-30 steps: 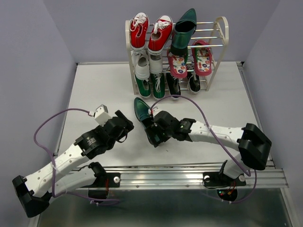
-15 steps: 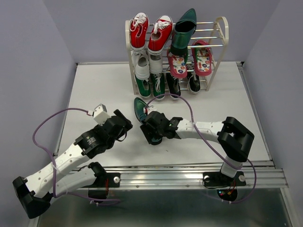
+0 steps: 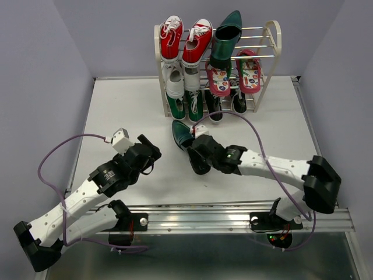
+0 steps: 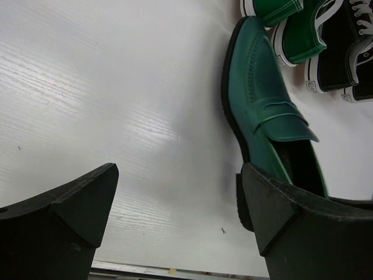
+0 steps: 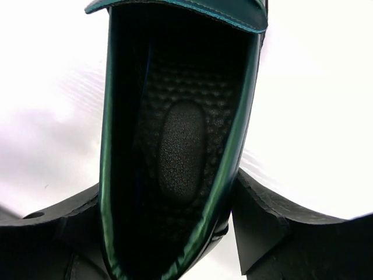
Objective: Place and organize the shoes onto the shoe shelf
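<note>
Shifted toward 1 o'clock since the earlier frames, the right gripper [image 3: 192,150] was clamped on the heel of one loafer [image 3: 182,133] on the white table [image 3: 116,111], toe at 11 o'clock, near the shelf [image 3: 271,35] at 12 o'clock. The shelf held a second loafer [image 3: 224,38], two flip-flops [image 3: 219,79], two black sneakers [image 3: 213,106], two red sneakers [image 3: 171,38], two white sneakers [image 3: 175,81] and two green sneakers [image 3: 176,106]. The left gripper [image 3: 150,149], at 8 o'clock of the table loafer, stood spread and held nothing. Lavender walls [image 3: 87,35] enclosed the scene.

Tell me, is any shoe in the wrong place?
Yes. One green loafer lies on the table in front of the shoe shelf, while its twin stands toe-up on the shelf. The right gripper clasps the loose one's heel.
</note>
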Controlling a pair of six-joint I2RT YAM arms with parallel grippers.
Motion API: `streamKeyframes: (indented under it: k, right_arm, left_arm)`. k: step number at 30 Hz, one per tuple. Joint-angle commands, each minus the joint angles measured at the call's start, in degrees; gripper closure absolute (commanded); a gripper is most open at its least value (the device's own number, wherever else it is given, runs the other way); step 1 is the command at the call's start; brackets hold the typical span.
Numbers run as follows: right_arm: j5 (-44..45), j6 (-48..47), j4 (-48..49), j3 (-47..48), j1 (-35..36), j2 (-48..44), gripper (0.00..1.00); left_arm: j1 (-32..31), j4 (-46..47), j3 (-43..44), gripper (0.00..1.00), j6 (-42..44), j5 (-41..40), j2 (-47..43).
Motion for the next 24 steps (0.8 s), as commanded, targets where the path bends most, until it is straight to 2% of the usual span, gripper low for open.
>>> streamKeyframes:
  k: [1, 3, 4, 5, 8, 11, 14, 17, 24]
  right_arm:
    - [1.91, -3.21, 5.26, 0.88, 0.13, -12.89, 0.92]
    - [1.2, -4.0, 3.68, 1.4, 0.13, -18.6, 0.92]
    - [1.11, -4.53, 3.16, 2.45, 0.13, -21.92, 0.96]
    - [1.2, -4.62, 1.76, 3.24, 0.13, -23.44, 0.99]
    - [1.29, -5.94, -0.36, 7.18, 0.13, -26.87, 0.99]
    - [6.88, -7.95, -3.25, 12.45, 0.13, -29.68, 0.99]
    - [11.81, -11.29, -3.53, 18.68, 0.13, -30.31, 0.99]
    - [11.75, -14.98, -2.83, 23.62, 0.13, -29.61, 0.96]
    - [10.16, -22.79, 0.24, 37.78, 0.13, -23.72, 0.96]
  left_arm:
    - [0.57, 1.03, 0.37, 0.01, 1.48, -2.71, -0.51]
    - [0.66, 1.91, 0.37, 0.01, 1.75, -2.71, -0.25]
    - [0.66, 2.26, 0.37, 0.01, 1.92, -2.8, 0.1]
    - [0.66, 2.61, 0.37, 0.01, 2.1, -2.8, 0.19]
    - [0.84, 4.11, 0.55, 0.01, 2.63, -2.71, 0.89]
    - [0.93, 6.04, 0.64, 0.01, 3.5, -2.54, 1.77]
    - [1.01, 7.09, 0.9, 0.01, 4.2, -2.71, 3.09]
    - [1.36, 7.98, 1.17, 0.01, 5.0, -2.28, 3.97]
    - [2.5, 11.14, 1.17, 0.01, 7.02, -0.96, 6.17]
